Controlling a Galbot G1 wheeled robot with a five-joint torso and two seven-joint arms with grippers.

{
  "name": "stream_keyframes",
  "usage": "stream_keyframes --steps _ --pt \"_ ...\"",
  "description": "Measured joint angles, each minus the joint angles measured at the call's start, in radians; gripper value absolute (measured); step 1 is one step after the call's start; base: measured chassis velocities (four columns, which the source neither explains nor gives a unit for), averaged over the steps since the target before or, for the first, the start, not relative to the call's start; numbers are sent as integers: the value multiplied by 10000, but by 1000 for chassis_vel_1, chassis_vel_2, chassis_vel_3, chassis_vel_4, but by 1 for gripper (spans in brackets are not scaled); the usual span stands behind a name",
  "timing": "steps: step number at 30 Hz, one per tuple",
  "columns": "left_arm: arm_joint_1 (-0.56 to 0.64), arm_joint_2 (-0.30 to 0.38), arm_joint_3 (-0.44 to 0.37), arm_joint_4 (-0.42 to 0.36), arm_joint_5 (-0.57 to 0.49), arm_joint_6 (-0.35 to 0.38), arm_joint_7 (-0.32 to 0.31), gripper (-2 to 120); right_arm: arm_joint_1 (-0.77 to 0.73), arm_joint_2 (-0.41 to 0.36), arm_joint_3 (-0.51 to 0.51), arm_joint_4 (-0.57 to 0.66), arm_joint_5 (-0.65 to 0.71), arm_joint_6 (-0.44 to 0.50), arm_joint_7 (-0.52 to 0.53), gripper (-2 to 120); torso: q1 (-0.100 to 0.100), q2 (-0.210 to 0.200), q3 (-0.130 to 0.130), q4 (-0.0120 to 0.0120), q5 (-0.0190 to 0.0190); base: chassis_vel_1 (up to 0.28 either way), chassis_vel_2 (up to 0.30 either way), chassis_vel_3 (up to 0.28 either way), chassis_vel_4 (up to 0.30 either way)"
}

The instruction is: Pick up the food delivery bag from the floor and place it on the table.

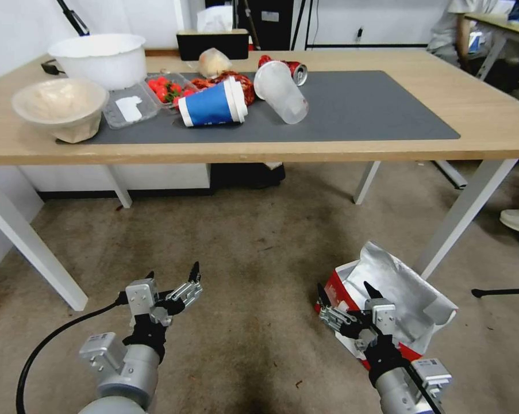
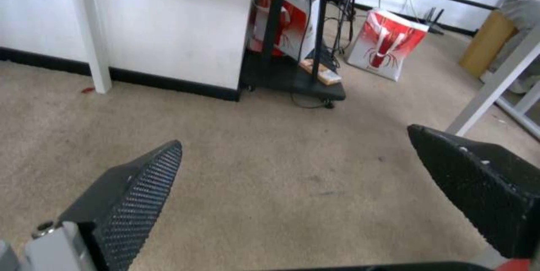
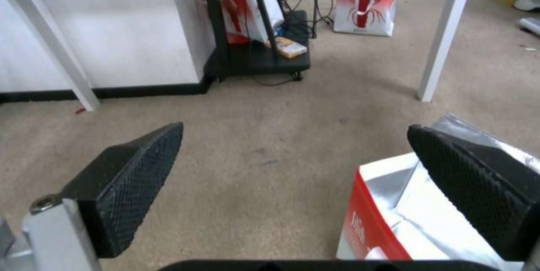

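Foil-lined food delivery bag [image 1: 406,290], lettering unreadable

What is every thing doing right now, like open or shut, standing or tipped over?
Big white paper delivery bag with red sides and silver foil lining: on the carpet, mouth open.
Blue paper cup with white lid: on its side, lid on.
Clear plastic cup: tipped over.
Red drink can: lying down.
Left hand: open, above the carpet.
Right hand: open, over the bag's rim.
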Motion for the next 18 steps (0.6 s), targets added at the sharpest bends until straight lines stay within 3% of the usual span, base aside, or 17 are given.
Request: stream_keyframes --steps 18 --pt "-66 5 54 120 19 20 38 100 22 0 10 -43 -26 -5 -30 100 -149 -733 -586 0 0 0 0 0 0"
